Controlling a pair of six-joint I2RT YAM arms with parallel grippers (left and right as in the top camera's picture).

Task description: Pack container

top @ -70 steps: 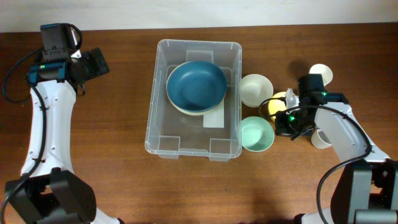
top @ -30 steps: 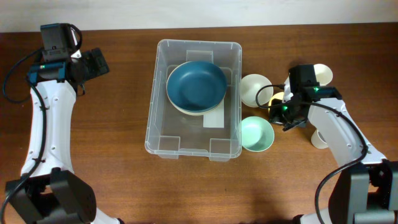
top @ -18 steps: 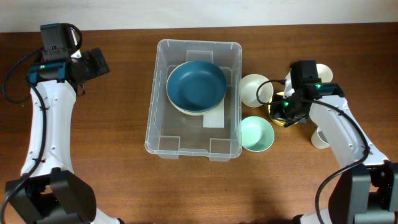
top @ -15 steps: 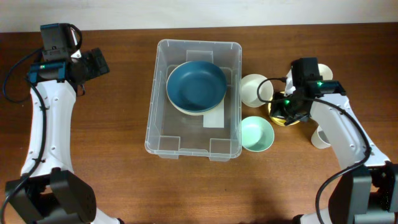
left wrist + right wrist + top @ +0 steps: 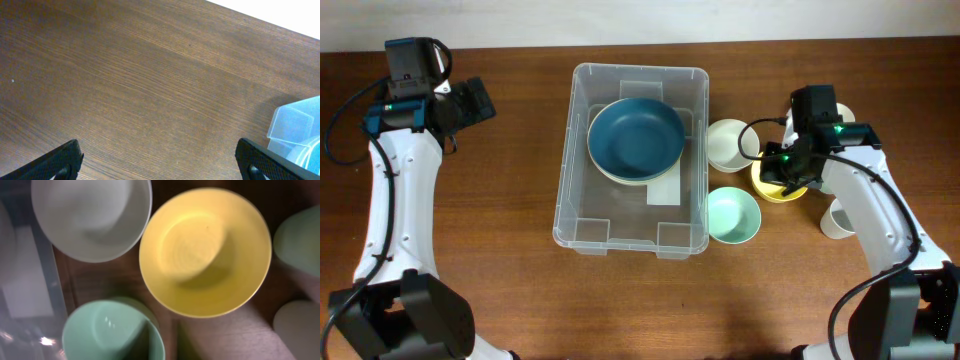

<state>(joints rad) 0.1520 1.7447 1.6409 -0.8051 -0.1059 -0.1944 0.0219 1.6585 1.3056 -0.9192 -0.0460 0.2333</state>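
Right gripper point(image 5: 783, 172) over yellow bowl point(image 5: 205, 250), grip unclear. Container point(image 5: 610, 212) at 9 o'clock: looks light, stiff, slippery; take by rim.

The right gripper point(image 5: 787, 173) has risen; the yellow bowl point(image 5: 772, 189) has stayed in about the same place.

Brown wooden table, packed on its right half

The wooden table point(image 5: 520, 300) carries a clear container point(image 5: 632, 235) at its centre. Just right of the container stand a white bowl point(image 5: 728, 143) and, nearer the front edge, a mint-green bowl point(image 5: 733, 215). A yellow bowl point(image 5: 775, 190) sits beside both, with a pale cup point(image 5: 835, 222) further right. The left half is bare wood.
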